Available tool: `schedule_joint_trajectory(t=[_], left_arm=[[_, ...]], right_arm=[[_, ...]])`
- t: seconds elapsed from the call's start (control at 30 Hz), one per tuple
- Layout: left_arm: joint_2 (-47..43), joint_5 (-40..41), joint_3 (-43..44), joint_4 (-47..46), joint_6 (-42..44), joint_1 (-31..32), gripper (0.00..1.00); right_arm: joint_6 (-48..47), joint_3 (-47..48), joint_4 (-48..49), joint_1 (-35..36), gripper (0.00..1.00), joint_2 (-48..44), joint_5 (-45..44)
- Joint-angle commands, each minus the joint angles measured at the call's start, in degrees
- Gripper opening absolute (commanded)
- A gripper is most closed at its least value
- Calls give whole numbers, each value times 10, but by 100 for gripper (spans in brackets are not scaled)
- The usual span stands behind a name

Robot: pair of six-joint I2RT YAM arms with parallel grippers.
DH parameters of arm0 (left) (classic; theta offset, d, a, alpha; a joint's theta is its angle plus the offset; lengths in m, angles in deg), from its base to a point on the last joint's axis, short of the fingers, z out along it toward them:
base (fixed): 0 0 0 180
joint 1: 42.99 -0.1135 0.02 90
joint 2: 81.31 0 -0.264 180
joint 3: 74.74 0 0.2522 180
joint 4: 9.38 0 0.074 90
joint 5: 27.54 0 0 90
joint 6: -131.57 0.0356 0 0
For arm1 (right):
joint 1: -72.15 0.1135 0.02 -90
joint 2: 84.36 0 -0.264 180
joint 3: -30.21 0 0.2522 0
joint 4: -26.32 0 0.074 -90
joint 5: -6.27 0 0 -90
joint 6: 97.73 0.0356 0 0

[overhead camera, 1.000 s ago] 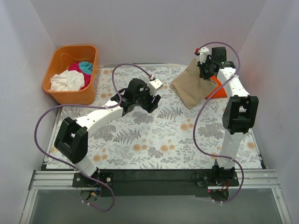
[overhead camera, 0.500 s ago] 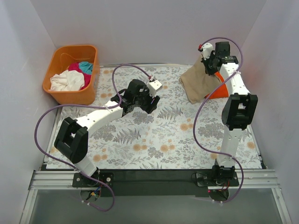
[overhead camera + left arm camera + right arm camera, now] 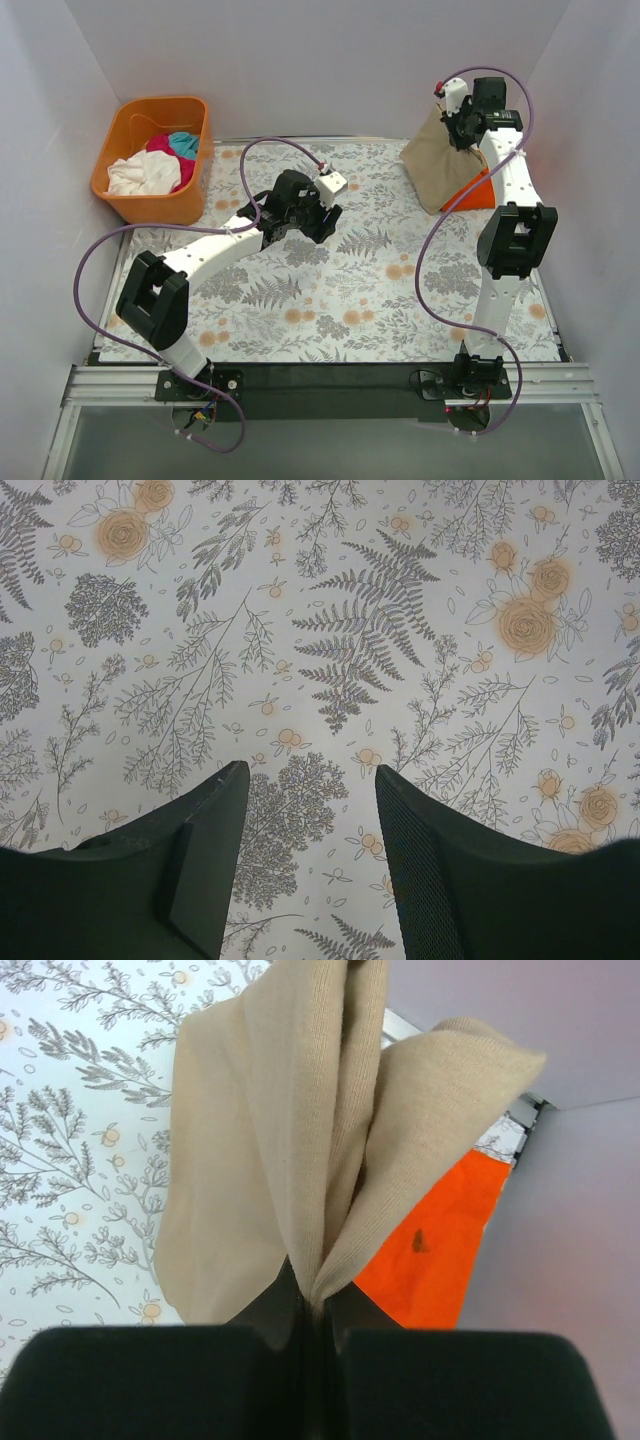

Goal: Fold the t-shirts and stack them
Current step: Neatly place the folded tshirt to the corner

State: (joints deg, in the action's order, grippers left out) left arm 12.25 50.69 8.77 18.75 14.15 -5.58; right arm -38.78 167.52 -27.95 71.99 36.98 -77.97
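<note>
Step in hand, as I judge it, is stacking: right fingers (image 3: 230,1370) clenched on a bunched fold of the tan t-shirt (image 3: 438,168), hung over the orange t-shirt (image 3: 480,190) at the far right corner of the counter (image 3: 350,290); long axis near vertical, free hem down, leaning toward the left edge; left fingers (image 3: 205,860) released, empty, mid-counter. Next — lower it flat onto the orange one, then release.

**Our left gripper (image 3: 312,775) spread above the table cover (image 3: 200,680)**

We look straight down past two dark fingers (image 3: 205,865) that rise from the bottom edge. They are set well apart, and the pale cover shows in the gap. Its print is grey leaves. A large fern (image 3: 370,630) lies above the fingertips, with an orange rose (image 3: 527,625) to its right.
</note>
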Motion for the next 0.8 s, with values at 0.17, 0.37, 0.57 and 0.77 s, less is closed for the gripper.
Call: schedule_joint_trajectory(t=[0.17,0.37,0.57,0.77], left_arm=[[-12,-1,2,-2,9,-1,50],[-10,-3,3,-2,10,-1,50],[-7,-4,6,1,11,0,50],[2,-6,15,9,10,-1,49]], right_arm=[[13,43,8,-14,1,-27,10],[2,45,10,-31,1,-8,-6],[-19,51,21,-56,1,24,-7],[-36,18,63,-75,1,42,-11]])
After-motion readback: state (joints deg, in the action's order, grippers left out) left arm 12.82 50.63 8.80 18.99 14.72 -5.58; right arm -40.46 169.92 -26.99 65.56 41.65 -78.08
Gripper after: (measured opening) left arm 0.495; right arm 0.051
